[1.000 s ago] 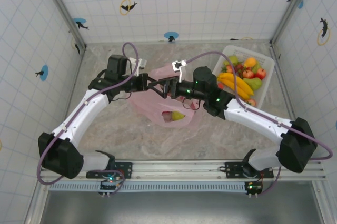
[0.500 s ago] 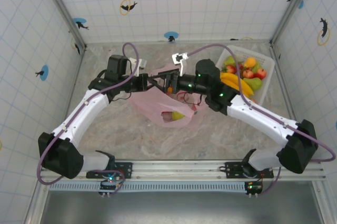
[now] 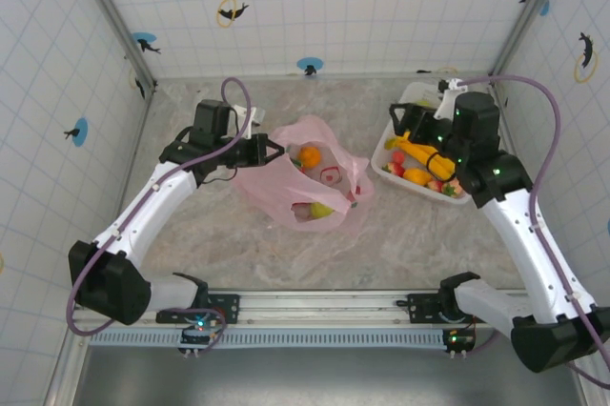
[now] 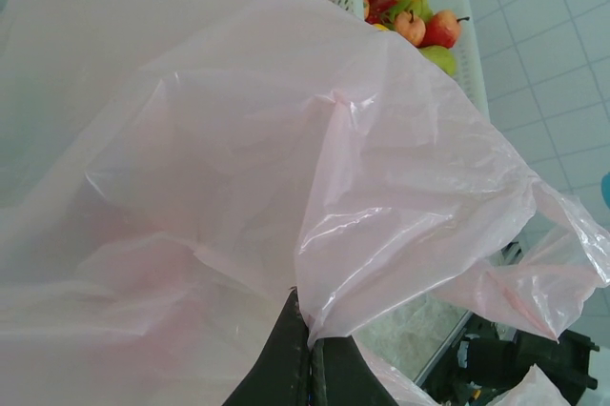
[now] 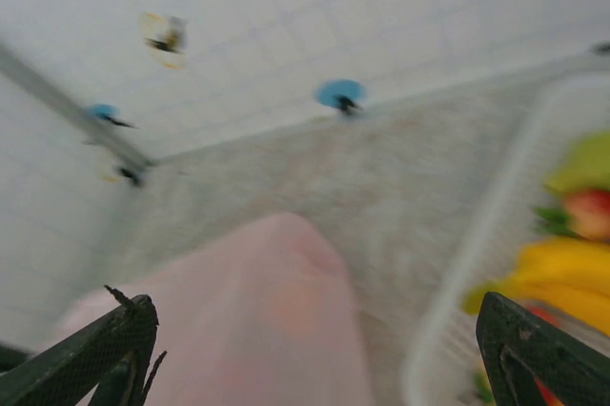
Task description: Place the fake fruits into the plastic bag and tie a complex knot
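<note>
The pink plastic bag (image 3: 286, 180) lies open on the table. In it lie three fake fruits: an orange (image 3: 310, 155), a red one (image 3: 331, 175) and a yellow-green one (image 3: 320, 209). My left gripper (image 3: 273, 151) is shut on the bag's left rim and holds it up; in the left wrist view its jaws (image 4: 310, 315) pinch the pink film (image 4: 286, 139). My right gripper (image 3: 426, 139) hangs over the left part of the white basket (image 3: 483, 116), open and with nothing in it. In the blurred right wrist view its fingers (image 5: 313, 303) stand wide apart above the basket.
The white slatted basket (image 5: 496, 225) at the back right holds bananas (image 3: 420, 151), apples, pears and other fruits (image 4: 419, 20). Tiled walls close the table on three sides. The arms' bases and rail run along the near edge.
My right arm has swung from over the bag's mouth to the right, above the basket. An orange now lies in the bag. The left gripper has kept its hold.
</note>
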{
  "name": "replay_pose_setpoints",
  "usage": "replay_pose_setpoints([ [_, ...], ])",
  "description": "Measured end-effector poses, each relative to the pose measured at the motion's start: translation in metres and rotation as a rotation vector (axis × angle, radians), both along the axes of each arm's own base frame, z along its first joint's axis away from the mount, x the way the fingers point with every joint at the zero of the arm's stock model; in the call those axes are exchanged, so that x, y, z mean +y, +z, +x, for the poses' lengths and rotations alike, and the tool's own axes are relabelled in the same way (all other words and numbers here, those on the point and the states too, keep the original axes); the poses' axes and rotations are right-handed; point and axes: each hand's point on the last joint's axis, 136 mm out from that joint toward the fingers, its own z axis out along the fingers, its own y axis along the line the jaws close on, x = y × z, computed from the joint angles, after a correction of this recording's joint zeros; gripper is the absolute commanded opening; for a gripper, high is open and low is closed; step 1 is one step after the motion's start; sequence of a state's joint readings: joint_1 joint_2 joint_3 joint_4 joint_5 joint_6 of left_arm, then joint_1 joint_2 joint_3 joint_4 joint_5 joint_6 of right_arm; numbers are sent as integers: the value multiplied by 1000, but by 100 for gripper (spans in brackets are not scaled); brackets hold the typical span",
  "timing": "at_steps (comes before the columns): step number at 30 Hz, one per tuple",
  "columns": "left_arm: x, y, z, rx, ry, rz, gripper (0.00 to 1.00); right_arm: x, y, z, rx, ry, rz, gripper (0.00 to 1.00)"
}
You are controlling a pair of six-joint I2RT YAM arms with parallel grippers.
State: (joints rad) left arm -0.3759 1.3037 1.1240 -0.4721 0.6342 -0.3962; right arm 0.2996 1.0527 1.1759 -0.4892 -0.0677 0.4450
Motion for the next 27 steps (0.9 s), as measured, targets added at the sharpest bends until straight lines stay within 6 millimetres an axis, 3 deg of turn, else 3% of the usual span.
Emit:
replay_pose_setpoints([
  [3, 0, 0, 0, 0, 1, 0, 0, -42, -52, -4, 182, -117, -167, 89],
  [5, 1, 0, 0, 1, 2, 2, 0, -63, -75, -13, 279, -165, -264, 89],
  [11, 1, 1, 0, 1, 2, 3, 0, -114, -124, -36, 485, -257, -456, 87],
  [18, 1, 0, -1, 5, 0, 7, 0, -123, -168, -39, 674, -213, -564, 85],
  [27, 1, -1, -1, 5, 1, 7, 0, -125, -195, -38, 773, -195, -587, 84],
])
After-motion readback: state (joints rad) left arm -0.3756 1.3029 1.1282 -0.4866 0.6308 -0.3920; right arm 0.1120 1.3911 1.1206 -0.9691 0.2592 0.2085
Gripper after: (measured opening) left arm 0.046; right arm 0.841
